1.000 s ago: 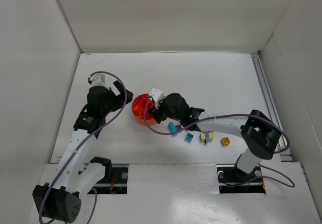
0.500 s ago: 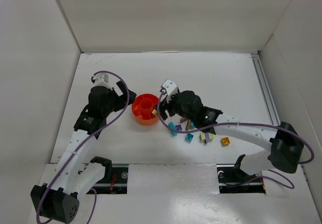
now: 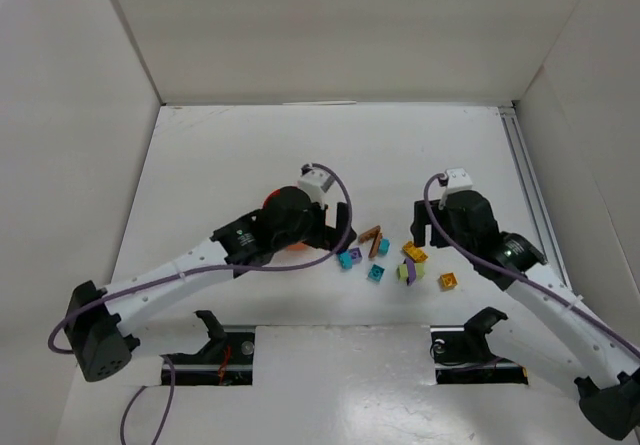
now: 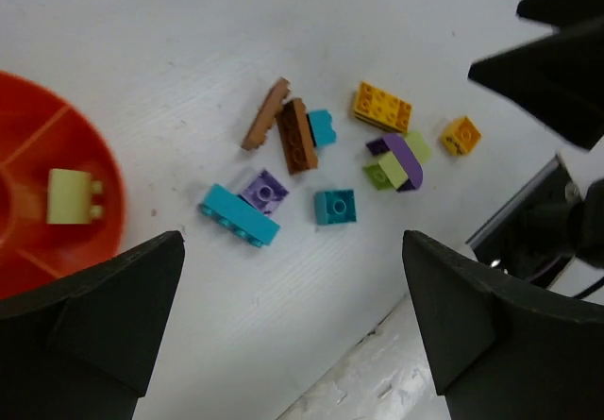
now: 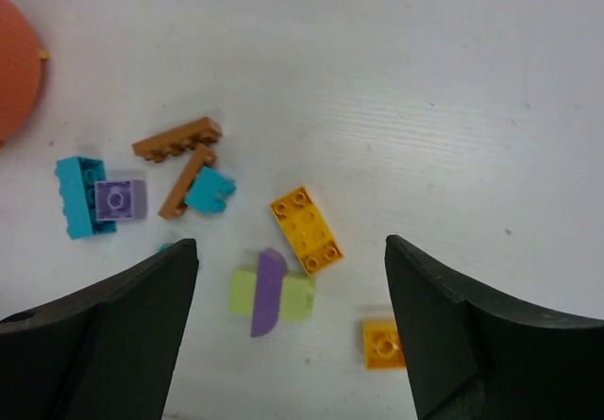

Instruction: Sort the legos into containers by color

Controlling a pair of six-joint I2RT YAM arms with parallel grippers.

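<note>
Orange dish (image 4: 36,109) holds one yellow-green brick (image 4: 71,197).

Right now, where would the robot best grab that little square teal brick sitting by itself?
From straight above, pinching two opposite side walls. The square teal brick sits flat, hollow side up, with bare table on every side, likely leaving room to close on it.

Dish (image 4: 42,127) at the left-wrist view's left edge, one brick (image 4: 74,197) in a compartment; loose bricks (image 4: 334,206) scattered right of it
</note>
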